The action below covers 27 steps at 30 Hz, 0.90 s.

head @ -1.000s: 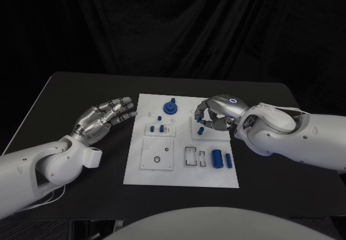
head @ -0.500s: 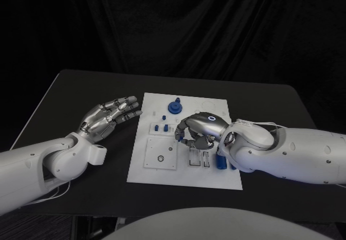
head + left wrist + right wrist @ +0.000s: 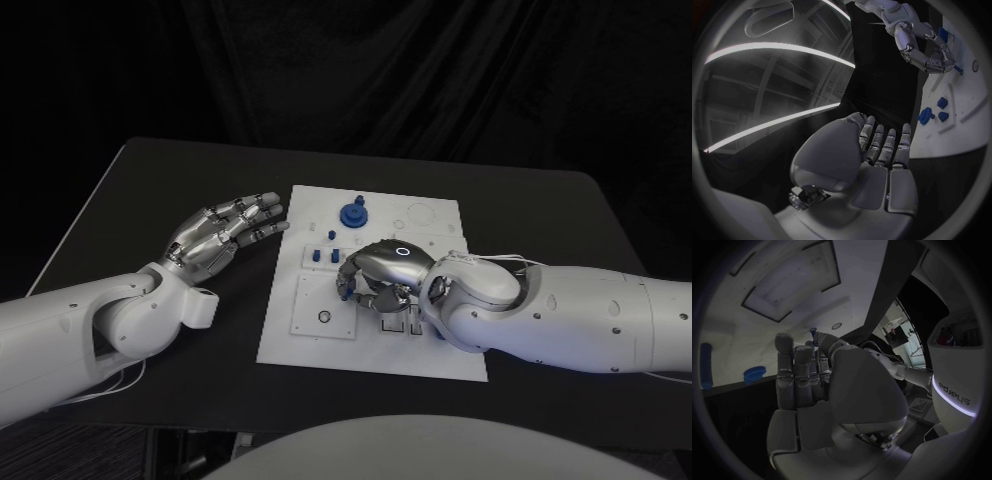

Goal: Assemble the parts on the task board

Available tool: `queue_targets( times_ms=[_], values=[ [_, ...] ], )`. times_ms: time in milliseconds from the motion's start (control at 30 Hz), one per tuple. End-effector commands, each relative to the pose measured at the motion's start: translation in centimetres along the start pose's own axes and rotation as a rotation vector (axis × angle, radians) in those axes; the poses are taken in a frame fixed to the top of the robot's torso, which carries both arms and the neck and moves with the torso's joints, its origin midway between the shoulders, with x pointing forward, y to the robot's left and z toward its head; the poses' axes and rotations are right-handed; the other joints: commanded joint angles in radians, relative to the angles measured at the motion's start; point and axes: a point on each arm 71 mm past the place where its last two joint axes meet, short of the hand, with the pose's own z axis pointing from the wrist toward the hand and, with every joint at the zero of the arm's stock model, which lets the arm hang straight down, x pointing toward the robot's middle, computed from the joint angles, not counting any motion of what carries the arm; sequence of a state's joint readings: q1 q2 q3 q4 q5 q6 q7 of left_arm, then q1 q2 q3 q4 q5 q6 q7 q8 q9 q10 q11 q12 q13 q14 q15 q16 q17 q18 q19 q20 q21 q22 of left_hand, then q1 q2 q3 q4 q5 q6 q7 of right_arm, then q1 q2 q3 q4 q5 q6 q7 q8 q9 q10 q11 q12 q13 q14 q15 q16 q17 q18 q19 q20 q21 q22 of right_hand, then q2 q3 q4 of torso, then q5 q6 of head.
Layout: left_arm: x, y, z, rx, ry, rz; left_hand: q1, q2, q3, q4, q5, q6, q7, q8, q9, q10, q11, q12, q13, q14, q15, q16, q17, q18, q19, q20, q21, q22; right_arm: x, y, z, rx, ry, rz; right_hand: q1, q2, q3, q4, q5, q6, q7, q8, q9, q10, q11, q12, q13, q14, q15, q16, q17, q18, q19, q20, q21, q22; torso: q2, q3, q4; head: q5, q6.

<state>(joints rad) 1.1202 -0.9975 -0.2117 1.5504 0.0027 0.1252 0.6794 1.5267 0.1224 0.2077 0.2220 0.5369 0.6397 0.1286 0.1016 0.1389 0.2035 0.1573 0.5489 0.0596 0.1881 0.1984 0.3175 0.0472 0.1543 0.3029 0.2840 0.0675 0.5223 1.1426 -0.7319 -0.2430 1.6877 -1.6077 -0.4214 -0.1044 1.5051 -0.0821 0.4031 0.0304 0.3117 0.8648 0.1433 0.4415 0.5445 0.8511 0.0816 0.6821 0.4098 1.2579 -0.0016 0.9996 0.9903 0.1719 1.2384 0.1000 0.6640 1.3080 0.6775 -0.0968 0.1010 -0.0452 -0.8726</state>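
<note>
On black table (image 3: 173, 175) | white task board (image 3: 433, 215) | dark curtain (image 3: 375, 80) behind

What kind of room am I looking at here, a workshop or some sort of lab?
Most likely a robot test lab. A black table stands before a dark curtain, bearing only a white task board with small blue parts, and two robot hands, left and right, work over it.

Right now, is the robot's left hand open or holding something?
Open. The left hand hovers beside the task board with fingers spread and nothing in its palm; the left wrist view shows its palm bare too.
</note>
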Motion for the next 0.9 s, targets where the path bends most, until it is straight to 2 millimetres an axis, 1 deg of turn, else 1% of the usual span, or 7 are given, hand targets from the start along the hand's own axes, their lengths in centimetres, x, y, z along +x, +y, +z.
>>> queue_targets(
  times_ms=[33, 133, 400, 700, 800, 833, 900],
  values=[
    [0.26, -0.27, 0.1, 0.052, 0.015, -0.019, -0.007, 0.001, 0.01, 0.0, -0.006, 0.009, 0.002, 0.005, 0.001, -0.001, 0.008, 0.008, 0.001, 0.001, 0.003, 0.004, 0.001, 0.002, 0.007, 0.003, 0.004, -0.001, 0.45, -0.06, 0.09, 0.007, 0.023, -0.024, -0.001, -0.011, 0.006, -0.003, 0.007, 0.006, 0.0, -0.003, -0.002, 0.017, -0.007, -0.005, -0.001, -0.001, 0.0, -0.003, -0.004, -0.017, 0.005, 0.0, -0.006, 0.06, 0.001, 0.0011, 0.0011, -0.001, 0.0],
    [0.28, -0.24, 0.1, 0.05, 0.016, -0.02, -0.007, 0.001, 0.01, 0.0, -0.006, 0.009, 0.002, 0.005, 0.001, -0.001, 0.008, 0.008, 0.001, 0.001, 0.003, 0.004, 0.001, 0.002, 0.007, 0.003, 0.004, -0.001, 0.68, -0.06, 0.2, 0.008, 0.026, -0.025, -0.003, -0.011, 0.006, -0.002, 0.005, 0.006, 0.0, -0.005, -0.003, 0.018, -0.007, -0.007, -0.002, -0.002, 0.001, -0.002, -0.004, -0.016, 0.004, 0.0, -0.008, 0.059, 0.001, 0.0023, 0.0017, 0.0, 0.0],
    [0.28, -0.12, 0.06, 0.042, 0.017, -0.022, -0.008, 0.002, 0.012, 0.0, -0.008, 0.011, 0.004, 0.006, 0.001, 0.0, 0.009, 0.008, 0.001, 0.0, 0.002, 0.004, 0.001, 0.002, 0.007, 0.003, 0.003, -0.003, 1.05, -0.05, 0.4, 0.006, 0.024, -0.023, -0.004, -0.011, 0.007, -0.001, 0.003, 0.007, 0.001, -0.005, -0.003, 0.019, -0.007, -0.008, -0.003, -0.006, 0.001, -0.008, -0.009, -0.015, 0.001, 0.0, -0.016, 0.057, 0.002, -0.0002, 0.0015, 0.004, 0.0],
    [0.32, 0.05, 0.09, 0.035, 0.02, -0.025, -0.009, 0.002, 0.014, 0.0, -0.011, 0.011, 0.005, 0.006, 0.0, 0.0, 0.011, 0.009, 0.001, 0.0, 0.002, 0.004, 0.001, 0.002, 0.006, 0.003, 0.003, -0.004, 1.24, -0.05, 0.45, 0.006, 0.04, -0.025, -0.011, -0.012, 0.009, 0.003, -0.007, -0.001, 0.002, -0.016, -0.009, 0.017, -0.004, -0.016, -0.007, -0.01, 0.003, -0.012, -0.012, -0.015, -0.002, 0.001, -0.02, 0.056, 0.002, 0.0021, 0.0028, 0.002, 0.0],
    [0.33, 0.11, 0.1, 0.034, 0.02, -0.026, -0.009, 0.002, 0.015, 0.0, -0.012, 0.01, 0.005, 0.007, 0.0, 0.0, 0.012, 0.008, 0.001, 0.0, 0.002, 0.004, 0.001, 0.002, 0.006, 0.003, 0.003, -0.005, 1.32, -0.04, 0.46, 0.004, 0.05, -0.026, -0.039, -0.021, 0.013, 0.024, -0.059, -0.081, 0.005, -0.091, -0.048, -0.019, 0.002, -0.044, -0.018, -0.018, 0.011, -0.02, -0.021, -0.014, -0.01, 0.008, -0.036, 0.05, 0.002, 0.0017, 0.0027, 0.003, 0.0],
    [0.33, 0.14, 0.1, 0.033, 0.021, -0.027, -0.009, 0.002, 0.015, 0.0, -0.012, 0.01, 0.005, 0.007, 0.0, 0.0, 0.012, 0.008, 0.001, 0.0, 0.002, 0.004, 0.001, 0.002, 0.006, 0.003, 0.003, -0.005, 1.35, -0.04, 0.47, 0.003, 0.054, -0.027, -0.044, -0.023, 0.014, 0.029, -0.068, -0.089, 0.003, -0.104, -0.054, -0.027, 0.004, -0.048, -0.019, -0.019, 0.013, -0.022, -0.022, -0.014, -0.011, 0.01, -0.041, 0.048, 0.001, 0.0009, 0.0029, 0.004, 0.0],
    [0.34, 0.17, 0.1, 0.032, 0.021, -0.027, -0.009, 0.002, 0.015, 0.0, -0.012, 0.01, 0.005, 0.007, 0.0, 0.0, 0.012, 0.008, 0.001, 0.0, 0.002, 0.004, 0.001, 0.002, 0.006, 0.003, 0.003, -0.005, 1.39, -0.04, 0.47, 0.003, 0.058, -0.027, -0.074, -0.039, 0.006, 0.054, -0.103, -0.147, -0.012, -0.16, -0.084, -0.073, 0.022, -0.078, -0.031, -0.029, 0.028, -0.034, -0.034, -0.013, -0.021, 0.019, -0.069, 0.039, 0.001, 0.0001, 0.0022, 0.005, 0.0]
  ],
)
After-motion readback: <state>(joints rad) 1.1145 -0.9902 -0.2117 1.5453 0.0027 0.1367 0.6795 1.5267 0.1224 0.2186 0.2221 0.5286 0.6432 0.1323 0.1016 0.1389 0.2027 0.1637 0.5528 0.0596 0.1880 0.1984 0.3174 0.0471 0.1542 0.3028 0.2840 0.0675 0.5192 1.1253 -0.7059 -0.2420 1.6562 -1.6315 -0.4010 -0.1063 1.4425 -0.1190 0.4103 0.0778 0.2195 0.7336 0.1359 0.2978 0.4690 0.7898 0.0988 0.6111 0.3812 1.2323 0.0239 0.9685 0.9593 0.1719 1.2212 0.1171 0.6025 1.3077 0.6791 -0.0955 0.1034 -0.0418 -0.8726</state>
